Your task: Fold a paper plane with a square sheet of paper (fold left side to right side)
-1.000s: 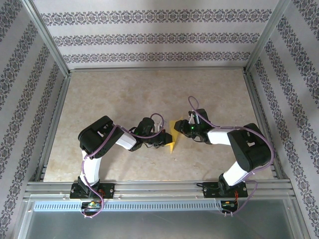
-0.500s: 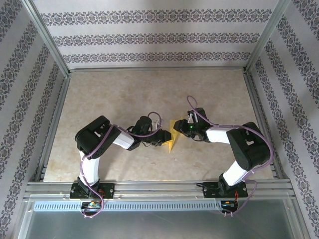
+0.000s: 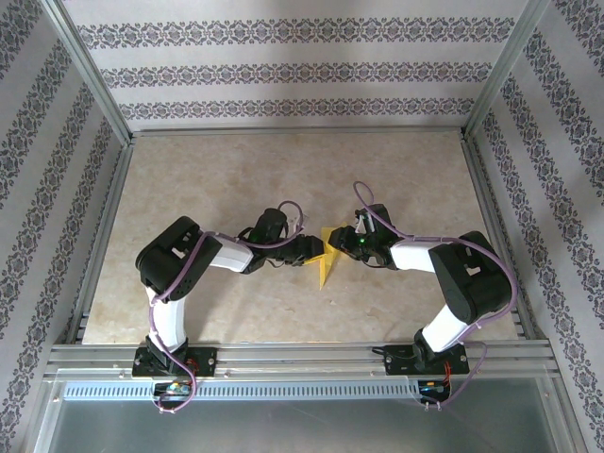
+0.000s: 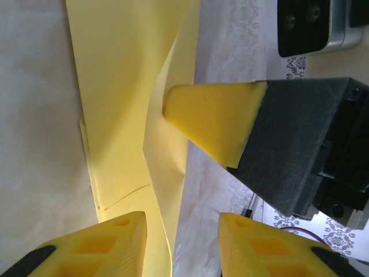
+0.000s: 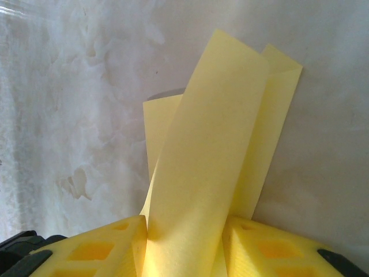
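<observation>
A: Where is the yellow paper point(image 3: 324, 267) now?

B: Near the middle of the desk point(image 3: 236, 179), between the 2 hands. It is partly folded, with a narrow tip pointing toward the near edge. It lies in about the same spot as 1 second ago.

A: And the left hand point(image 4: 181, 214)?

B: Its jaws stand apart with a clear gap. The edge of the paper runs down into that gap, close to 1 finger, and nothing is pinched. In the top view this hand has slid a little away from the near edge since 1 second ago. The elbow of the left arm point(image 3: 175, 260) has swung further left.

A: The right hand point(image 5: 185, 219)?

B: It has barely moved. Its jaws are part way apart, and a raised flap of the paper stands up between them, filling the gap in its wrist view. I cannot tell whether they clamp that flap or only frame it.

A: Do the 2 hands touch?

B: No, but they are close. In the left wrist view, 1 yellow pad point(image 4: 213, 118) of the right hand rests against the lifted fold, just above the left fingers
</observation>
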You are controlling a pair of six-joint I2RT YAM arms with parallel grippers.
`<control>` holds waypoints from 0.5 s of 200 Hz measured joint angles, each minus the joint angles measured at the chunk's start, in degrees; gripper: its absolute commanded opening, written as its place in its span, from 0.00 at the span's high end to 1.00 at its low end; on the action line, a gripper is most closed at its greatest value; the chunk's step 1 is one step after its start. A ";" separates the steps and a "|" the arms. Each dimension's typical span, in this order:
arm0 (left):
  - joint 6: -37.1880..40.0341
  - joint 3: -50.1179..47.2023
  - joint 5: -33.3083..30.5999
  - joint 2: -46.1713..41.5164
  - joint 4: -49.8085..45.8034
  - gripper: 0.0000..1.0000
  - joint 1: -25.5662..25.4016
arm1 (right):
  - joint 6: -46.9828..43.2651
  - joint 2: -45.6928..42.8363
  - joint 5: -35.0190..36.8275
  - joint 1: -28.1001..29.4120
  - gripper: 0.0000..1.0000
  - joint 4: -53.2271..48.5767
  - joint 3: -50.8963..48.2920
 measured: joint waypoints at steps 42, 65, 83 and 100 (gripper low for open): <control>1.88 1.27 -0.50 1.64 -3.19 0.77 0.00 | 0.00 0.00 0.00 0.00 0.59 -0.04 0.02; 2.69 1.77 -0.74 2.47 -3.93 0.85 0.00 | 0.00 0.00 0.00 0.00 0.59 -0.17 0.13; 2.97 2.21 -0.96 3.06 -4.11 0.92 0.02 | -0.04 0.00 0.02 0.02 0.59 -0.37 0.22; 3.19 2.38 -1.05 3.41 -4.13 0.96 0.04 | -0.04 0.02 0.04 0.02 0.59 -0.52 0.28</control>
